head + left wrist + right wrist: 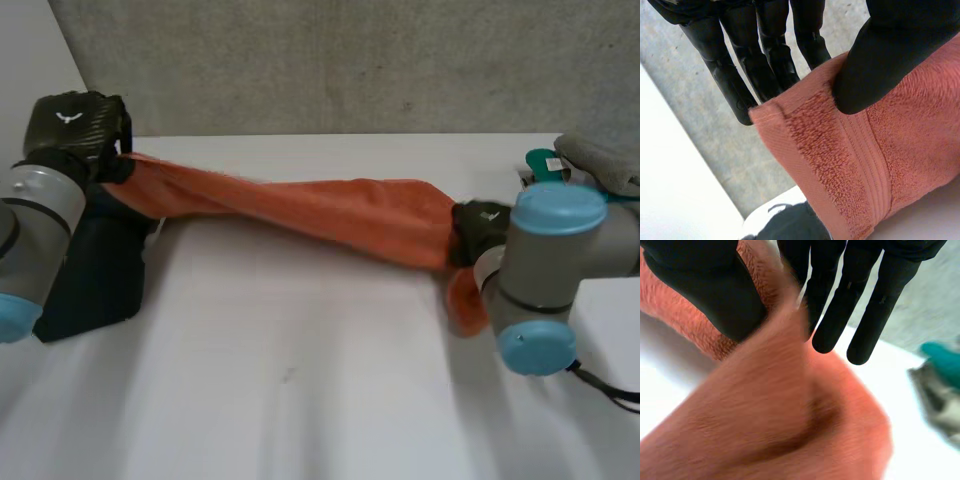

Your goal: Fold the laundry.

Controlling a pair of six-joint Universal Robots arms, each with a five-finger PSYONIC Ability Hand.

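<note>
An orange towel (330,215) hangs stretched above the white table (300,390), from the far left corner toward the right edge. The left hand (75,125) pinches one hemmed corner between thumb and fingers. The right hand (480,225) pinches the other end the same way. A dark folded cloth (95,275) lies at the left edge under the towel's end, and a teal item (545,160) and a grey cloth (600,160) sit at the far right corner.

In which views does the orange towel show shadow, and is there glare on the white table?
Head view: the orange terry towel, stretched between left hand and right hand, throws a faint soft shadow on the white table; no glare. Left wrist view: towel evenly lit. Right wrist view: a dark shadow sits in a fold.
</note>
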